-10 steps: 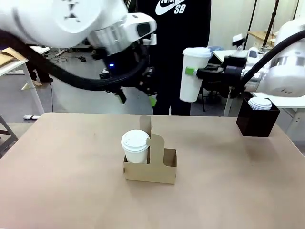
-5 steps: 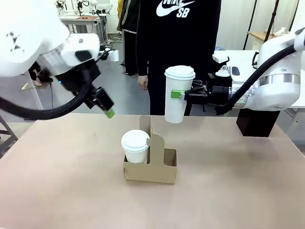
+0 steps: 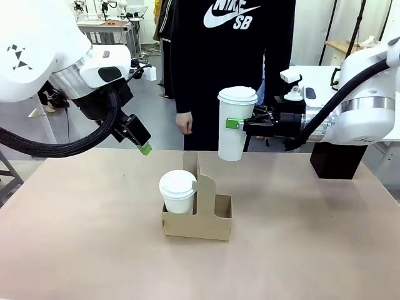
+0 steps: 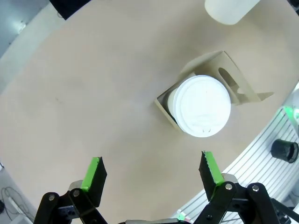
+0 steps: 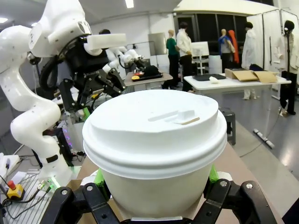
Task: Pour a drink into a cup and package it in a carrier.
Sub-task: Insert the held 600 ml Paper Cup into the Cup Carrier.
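My right gripper (image 3: 241,124) is shut on the tall white lidded cup (image 3: 235,125), holding it upright in the air just behind and to the right of the carrier (image 3: 197,219). In the right wrist view the cup (image 5: 156,135) sits between the green pads of the right gripper (image 5: 154,186). The brown cardboard carrier stands mid-table with a shorter white lidded cup (image 3: 177,192) in its left slot; its right slot is empty. My left gripper (image 3: 140,140) hangs open above the table's left rear. The left wrist view has the left gripper (image 4: 152,172) open over bare table to the left of the carrier (image 4: 231,86). The drink is out of view.
A black box (image 3: 336,160) holding white lids stands at the table's far right. A person (image 3: 231,50) in a black sweatshirt stands at the far edge behind the carrier, one hand (image 3: 183,122) hanging down. Bare tabletop (image 3: 81,237) lies in front and to the left.
My left arm swung from above the carrier out to the left. The right gripper carried the tall cup leftward and down toward the carrier, then nearly stopped. The person shifted slightly.
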